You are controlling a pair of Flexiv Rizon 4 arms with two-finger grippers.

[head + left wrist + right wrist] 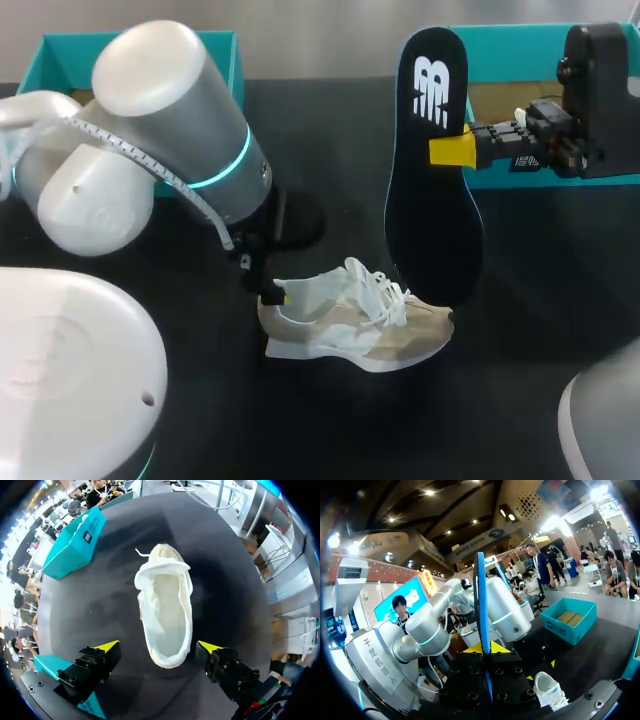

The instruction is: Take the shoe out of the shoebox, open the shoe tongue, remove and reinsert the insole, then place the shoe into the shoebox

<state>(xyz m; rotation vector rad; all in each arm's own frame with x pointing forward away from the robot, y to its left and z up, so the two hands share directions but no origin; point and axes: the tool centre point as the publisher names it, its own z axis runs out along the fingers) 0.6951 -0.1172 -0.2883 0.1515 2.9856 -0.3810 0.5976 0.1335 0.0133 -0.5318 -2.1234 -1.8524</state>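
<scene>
The shoe (355, 325) lies on its sole on the black table (530, 300), lower centre of the head view, its long axis running across the frame with the heel at the left and the toe at the right; the laces are loose and the mouth gapes open, showing a pale, bare inside in the left wrist view; the insole (430, 200) is out of it, standing almost upright in the upper middle of the frame, logo end up and its lower end down by the shoe's toe, though I cannot tell whether they touch; the right gripper (450, 150) reaches in from the right and has its jaws closed on the insole's edge; the left gripper (159, 647) sits at the heel with its jaws spread wide on either side, gripping nothing, the toe pointing straight away from it; reinsertion likely turns on this: the mouth lies left of the insole's lower end, so the right arm must tip it toward the heel; the teal shoebox (520, 38) waits at upper right
</scene>
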